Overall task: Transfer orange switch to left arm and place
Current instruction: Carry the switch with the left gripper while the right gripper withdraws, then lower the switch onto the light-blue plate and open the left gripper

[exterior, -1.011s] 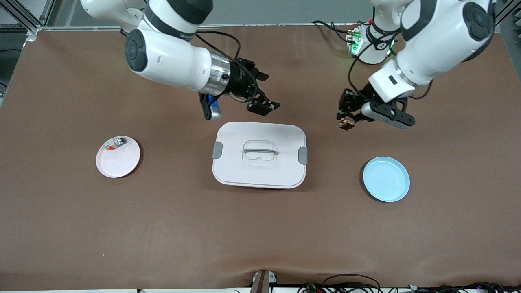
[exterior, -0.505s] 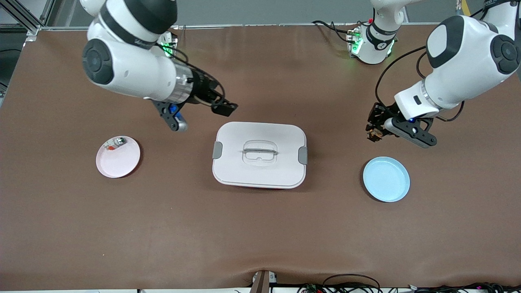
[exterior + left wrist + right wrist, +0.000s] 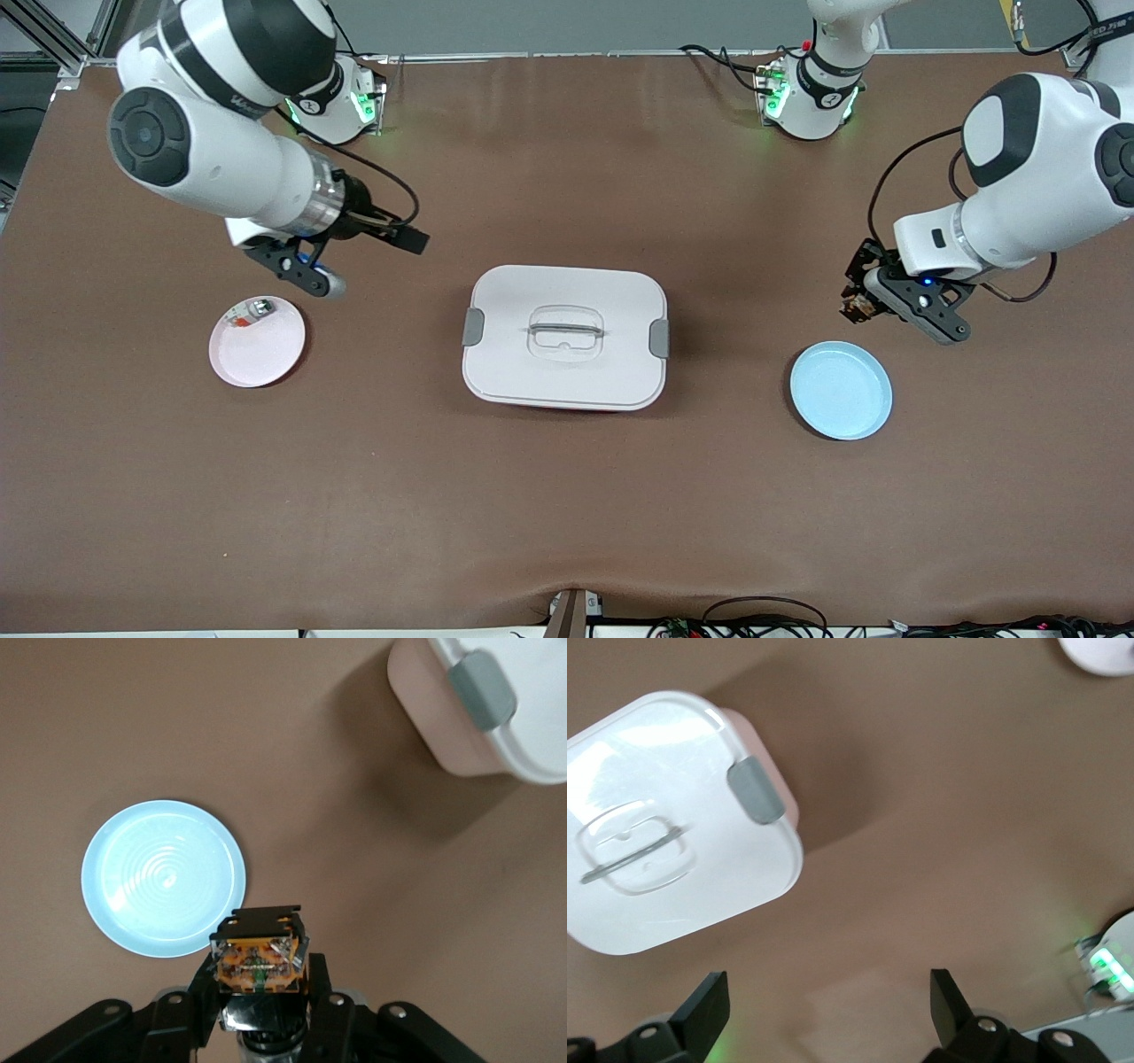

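The orange switch (image 3: pixel 856 307) (image 3: pixel 260 958), a small black block with an orange face, sits clamped in my left gripper (image 3: pixel 858 308) (image 3: pixel 260 985). That gripper hangs over bare table close to the rim of the blue plate (image 3: pixel 841 391) (image 3: pixel 164 877). The white box (image 3: pixel 565 337) (image 3: pixel 496 709) (image 3: pixel 673 859) stands shut at mid-table, apart from both arms. My right gripper (image 3: pixel 406 237) (image 3: pixel 828 1005) is open and holds nothing. It is over bare table between the box and the pink plate (image 3: pixel 257 347).
A silver-and-red small part (image 3: pixel 254 310) lies on the pink plate's edge nearest the bases. The arm bases (image 3: pixel 811 93) (image 3: pixel 337 102) stand along the table's edge farthest from the front camera. Cables (image 3: pixel 762 620) lie along the edge nearest it.
My left gripper has carried the switch away from the box toward the blue plate. My right gripper has drawn back from the box's edge toward the pink plate.
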You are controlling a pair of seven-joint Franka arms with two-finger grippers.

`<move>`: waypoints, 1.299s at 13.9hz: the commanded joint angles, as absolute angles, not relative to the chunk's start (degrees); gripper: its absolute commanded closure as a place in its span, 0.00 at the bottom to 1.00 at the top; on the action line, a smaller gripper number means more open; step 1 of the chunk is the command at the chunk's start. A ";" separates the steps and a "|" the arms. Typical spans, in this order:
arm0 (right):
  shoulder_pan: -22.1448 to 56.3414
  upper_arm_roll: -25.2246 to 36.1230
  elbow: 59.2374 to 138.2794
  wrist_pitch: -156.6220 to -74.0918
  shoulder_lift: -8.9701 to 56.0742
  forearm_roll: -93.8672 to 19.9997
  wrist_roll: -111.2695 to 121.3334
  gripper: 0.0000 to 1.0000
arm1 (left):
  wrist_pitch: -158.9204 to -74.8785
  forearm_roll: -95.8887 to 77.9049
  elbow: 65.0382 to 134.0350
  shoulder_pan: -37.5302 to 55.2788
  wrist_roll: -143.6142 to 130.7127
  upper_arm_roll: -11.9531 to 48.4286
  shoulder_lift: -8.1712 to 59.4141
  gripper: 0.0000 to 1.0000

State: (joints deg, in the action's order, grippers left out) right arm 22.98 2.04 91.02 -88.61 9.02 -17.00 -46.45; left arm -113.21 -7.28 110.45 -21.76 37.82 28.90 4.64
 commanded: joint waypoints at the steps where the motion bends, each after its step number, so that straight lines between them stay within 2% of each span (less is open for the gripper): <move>1: 18.39 1.23 96.49 -89.12 4.58 -14.68 -36.60 0.00 | -112.32 -2.66 109.69 -22.50 42.00 29.44 5.45 1.00; 4: 15.83 1.14 99.31 -90.00 2.21 -8.72 -26.92 0.00 | -113.20 1.75 109.77 -22.59 45.33 29.53 7.38 1.00; 9: 9.50 1.14 100.46 -90.09 0.62 -6.52 -12.68 0.00 | -116.27 3.08 110.30 -24.78 53.59 29.44 10.71 1.00; 14: 4.05 1.14 100.46 -90.26 -1.49 -3.35 -2.30 0.00 | -125.58 3.08 113.20 -27.33 65.89 29.44 15.46 1.00; 18: 4.04 1.14 100.28 -90.35 -3.95 -0.62 -2.20 0.00 | -131.39 5.86 113.64 -27.42 74.61 29.44 19.68 1.00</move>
State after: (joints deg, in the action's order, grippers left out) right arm 4.65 2.07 98.66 -89.62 -1.16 -2.47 -2.79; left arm -128.94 2.78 113.34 -27.01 71.88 28.87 18.58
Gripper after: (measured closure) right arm 0.000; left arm 0.568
